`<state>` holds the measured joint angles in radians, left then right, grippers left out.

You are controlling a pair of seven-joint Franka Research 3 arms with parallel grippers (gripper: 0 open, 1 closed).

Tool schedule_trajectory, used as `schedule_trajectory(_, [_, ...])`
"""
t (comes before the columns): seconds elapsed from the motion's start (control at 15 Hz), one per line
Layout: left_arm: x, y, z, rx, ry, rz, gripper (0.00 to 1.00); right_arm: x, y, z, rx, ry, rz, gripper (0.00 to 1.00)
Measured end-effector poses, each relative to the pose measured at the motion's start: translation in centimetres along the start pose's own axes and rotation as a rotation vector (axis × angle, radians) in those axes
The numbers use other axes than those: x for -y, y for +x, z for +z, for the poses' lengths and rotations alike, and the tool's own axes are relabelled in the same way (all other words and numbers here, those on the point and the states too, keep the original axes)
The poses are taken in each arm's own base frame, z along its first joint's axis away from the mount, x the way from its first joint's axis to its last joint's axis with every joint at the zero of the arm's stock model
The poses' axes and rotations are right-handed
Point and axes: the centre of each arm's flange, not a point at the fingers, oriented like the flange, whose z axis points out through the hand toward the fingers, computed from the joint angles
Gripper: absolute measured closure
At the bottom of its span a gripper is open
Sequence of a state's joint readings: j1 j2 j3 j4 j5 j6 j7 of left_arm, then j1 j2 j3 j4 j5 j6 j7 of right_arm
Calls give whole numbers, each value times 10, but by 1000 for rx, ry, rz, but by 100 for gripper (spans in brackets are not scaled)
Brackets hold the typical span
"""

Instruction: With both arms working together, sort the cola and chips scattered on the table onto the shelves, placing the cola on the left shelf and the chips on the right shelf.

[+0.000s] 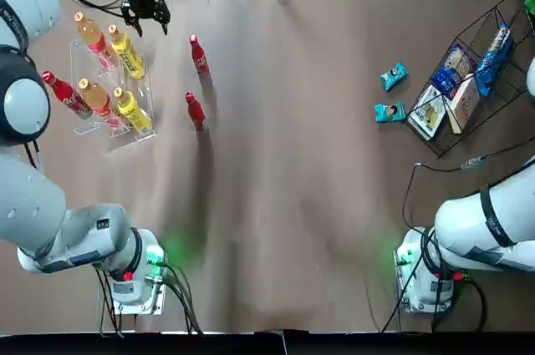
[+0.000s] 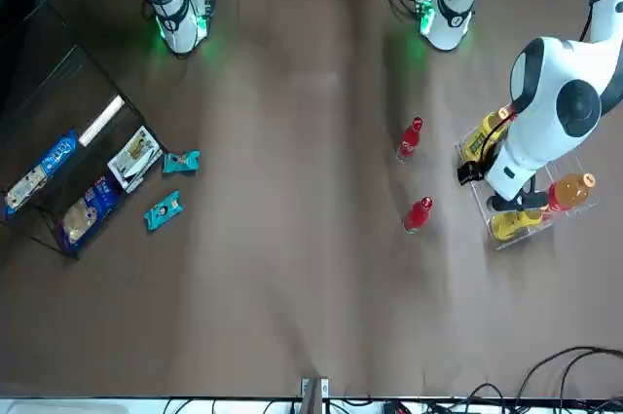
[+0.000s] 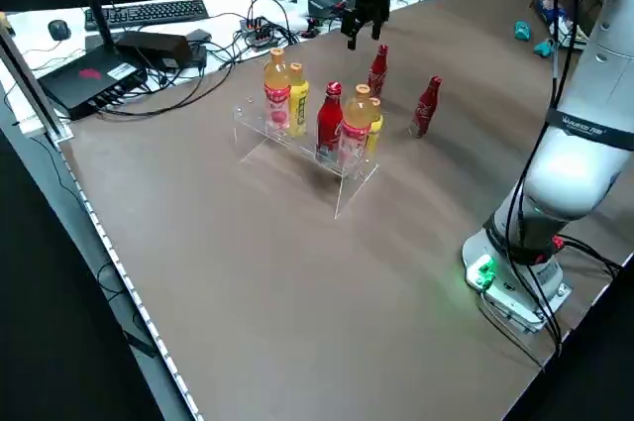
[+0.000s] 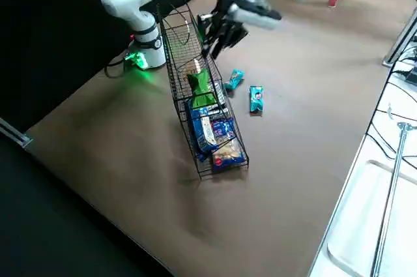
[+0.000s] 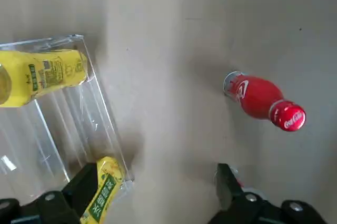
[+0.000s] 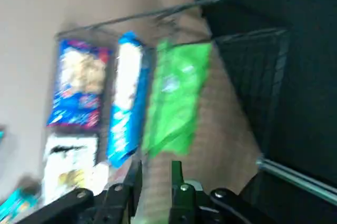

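Cola bottles (image 1: 199, 56) (image 1: 195, 111) apparently stand upright, caps up.

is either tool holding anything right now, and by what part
Nothing is held. The left tool is open above the table near a cola bottle; the right tool is empty over the wire rack.

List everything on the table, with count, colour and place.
cola bottles: three, red; two upright on the table beside the clear rack, one in it
orange bottles: two, in the clear rack
yellow bottles: two, in the clear rack
clear rack: one, transparent, robot's left side
chip bags: two teal on the table by the wire rack, one green in it
flat packets: several, mostly blue and white, in the wire rack
wire rack: one, black, right side
table: brown
left gripper: open, empty, above the table beyond the clear rack
right gripper: over the wire rack
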<state>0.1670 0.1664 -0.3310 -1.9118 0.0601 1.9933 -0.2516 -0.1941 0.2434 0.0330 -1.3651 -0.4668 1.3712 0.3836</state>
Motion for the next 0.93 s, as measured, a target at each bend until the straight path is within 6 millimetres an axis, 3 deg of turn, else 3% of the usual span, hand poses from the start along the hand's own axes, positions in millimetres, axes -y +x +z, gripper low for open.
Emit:
schedule_trajectory(0.27, [-7,6,11,-12,-11,-16,0,33,-27,-21,74,177,-17,69])
schedule_trajectory(0.4, [-8,9,15,-26,-19,-30,0,44,-31,-21,117,233,36,66])
schedule_trajectory(0.53, [-10,14,20,-41,-30,-61,0,70,-38,-15,145,245,51,66])
schedule_trajectory(0.6, [-18,17,22,-56,-40,-80,0,118,-45,2,151,238,85,63])
schedule_trajectory(0.67, [-23,19,20,-62,-44,-87,0,146,-49,14,155,232,114,63])
schedule_trajectory(0.8, [-32,22,16,-72,-51,-100,0,193,-56,41,158,229,141,60])
schedule_trajectory(0.93, [-46,21,13,-77,-54,-106,0,224,-59,69,175,230,148,58])
